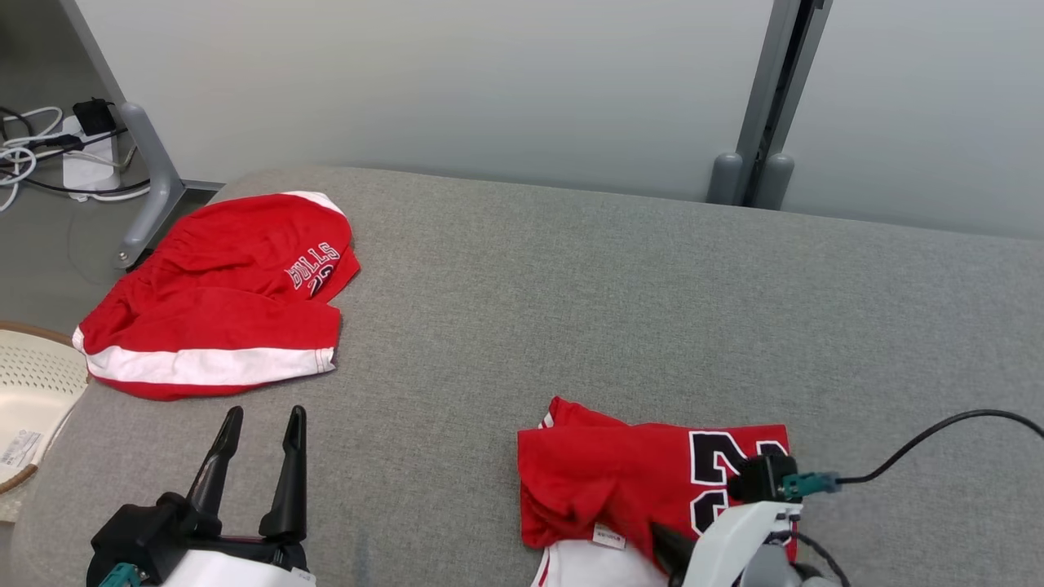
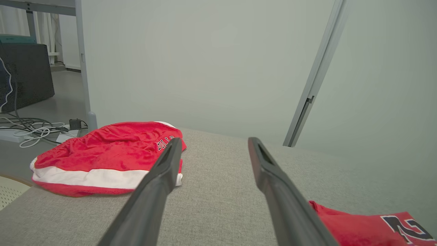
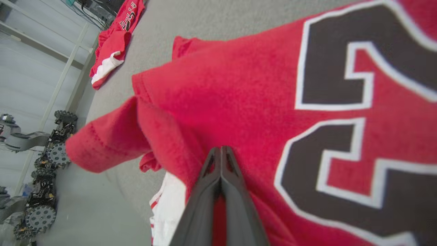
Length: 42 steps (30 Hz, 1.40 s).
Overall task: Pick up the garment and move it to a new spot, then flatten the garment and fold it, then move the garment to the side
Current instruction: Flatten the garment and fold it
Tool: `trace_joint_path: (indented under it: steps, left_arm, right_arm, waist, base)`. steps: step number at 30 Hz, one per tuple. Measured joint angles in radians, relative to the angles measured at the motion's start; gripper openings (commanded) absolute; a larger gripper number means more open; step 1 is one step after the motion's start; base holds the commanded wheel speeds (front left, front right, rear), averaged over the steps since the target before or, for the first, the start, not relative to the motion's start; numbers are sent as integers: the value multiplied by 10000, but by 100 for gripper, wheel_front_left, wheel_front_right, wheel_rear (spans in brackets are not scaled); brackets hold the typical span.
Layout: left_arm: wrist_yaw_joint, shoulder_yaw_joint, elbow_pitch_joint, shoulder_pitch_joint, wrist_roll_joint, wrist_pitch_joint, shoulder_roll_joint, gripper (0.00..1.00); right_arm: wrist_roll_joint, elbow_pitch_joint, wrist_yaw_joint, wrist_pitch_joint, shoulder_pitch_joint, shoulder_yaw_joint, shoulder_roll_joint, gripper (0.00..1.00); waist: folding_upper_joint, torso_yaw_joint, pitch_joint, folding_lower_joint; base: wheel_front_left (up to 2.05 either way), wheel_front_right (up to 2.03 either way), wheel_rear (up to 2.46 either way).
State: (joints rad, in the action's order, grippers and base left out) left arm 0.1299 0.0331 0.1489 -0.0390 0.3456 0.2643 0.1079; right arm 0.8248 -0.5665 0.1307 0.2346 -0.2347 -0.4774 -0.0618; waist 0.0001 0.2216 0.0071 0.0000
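Note:
A folded red jersey (image 1: 603,473) with a black and white number lies at the near right of the grey padded table (image 1: 612,310). My right gripper (image 3: 220,148) is shut, its tips pinching the jersey's (image 3: 239,85) red cloth beside the number; in the head view its wrist covers part of it (image 1: 665,545). White fabric shows under the jersey's near edge. Red shorts (image 1: 220,302) with a white band lie at the far left. My left gripper (image 1: 261,416) stands open over bare table at the near left, holding nothing, with the shorts (image 2: 102,153) ahead to its left.
A pale perforated basket (image 1: 33,383) sits off the table's left edge. Cables and a power strip (image 1: 81,139) lie on the floor by a grey table leg (image 1: 155,187). A grey wall with a post (image 1: 767,122) backs the table. Wheeled machinery (image 3: 51,153) stands beyond the table.

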Motion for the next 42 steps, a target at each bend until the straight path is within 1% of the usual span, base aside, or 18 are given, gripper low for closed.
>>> trace_joint_path:
  steps: [3,6,9,12,15,18,21,26,27,28,29,30,33,37,38,42]
  left_arm:
    - [0,-6,13,-1,0,0,-17,100]
    - [0,-38,31,-5,0,0,-35,100]
    - [0,-67,27,-23,-4,0,-38,100]
    - [0,-94,13,-102,-10,0,-42,100]
    - [0,-117,-15,-145,-19,0,-46,100]
    - [0,-148,-58,-152,-38,0,-65,100]
    - [0,-171,-90,-151,-54,0,-82,100]
    - [0,-259,-142,-147,-82,0,-69,100]
    - [0,-301,-157,-147,-82,0,-61,100]
    - [0,-347,-174,-146,-82,0,-42,100]
    - [0,-395,-194,-143,-82,0,-25,100]
    - [0,-449,-219,-141,-86,0,-19,100]
    - [0,-612,-270,-140,-96,0,23,100]
    - [0,-771,-435,-157,-196,0,-12,100]
    - [0,-771,-435,-157,-196,0,-12,100]
    - [0,-897,-516,-204,-217,0,-27,100]
  right_arm:
    - [723,708,0,359,318,-752,-79,0]
    - [1383,1421,0,842,633,-1457,-382,0]
    - [1852,1983,0,1375,906,-1894,-805,0]
    - [2067,2554,-2,1567,1020,-2023,-1252,0]
    - [2144,3254,-2,1300,1010,-1879,-1509,0]
    - [2098,3896,-2,677,951,-1691,-1672,0]
    - [1770,4245,-2,-161,756,-1379,-1766,0]
    - [1083,4447,-2,-1427,554,-840,-1916,0]
    - [909,4468,-2,-1741,532,-675,-1919,9]
    - [750,4470,-2,-2019,518,-499,-1929,31]
    - [537,4479,-2,-2265,485,-362,-1987,45]
    - [324,4487,-2,-2539,476,-192,-1994,100]
    - [-132,4445,-2,-3273,473,430,-1877,100]
    - [-1229,4245,-2,-4048,574,1225,-1659,100]
    - [-1229,4245,-2,-4048,574,1225,-1659,100]
    - [-2752,3944,0,-4556,822,2397,-1264,100]
  waist:
    - [0,-1,-22,0]
    - [0,-58,-55,0]
    - [0,-168,-94,0]
    - [0,-318,-139,0]
    - [0,-501,-173,0]
    - [0,-698,-202,0]
    - [0,-885,-214,0]
    - [0,-1126,-220,0]
    - [0,-1168,-222,0]
    - [0,-1208,-225,0]
    - [0,-1248,-228,0]
    - [0,-1287,-229,0]
    - [0,-1395,-236,0]
    - [0,-1511,-242,0]
    - [0,-1511,-242,0]
    - [0,-1612,-233,0]
  base:
    - [0,0,0]
    - [0,0,0]
    - [0,0,0]
    - [0,0,0]
    - [0,0,0]
    - [0,0,0]
    - [0,0,0]
    - [0,0,0]
    - [0,0,0]
    - [0,0,0]
    - [0,0,0]
    - [0,0,0]
    - [0,0,0]
    - [0,0,0]
    - [0,0,0]
    - [0,0,0]
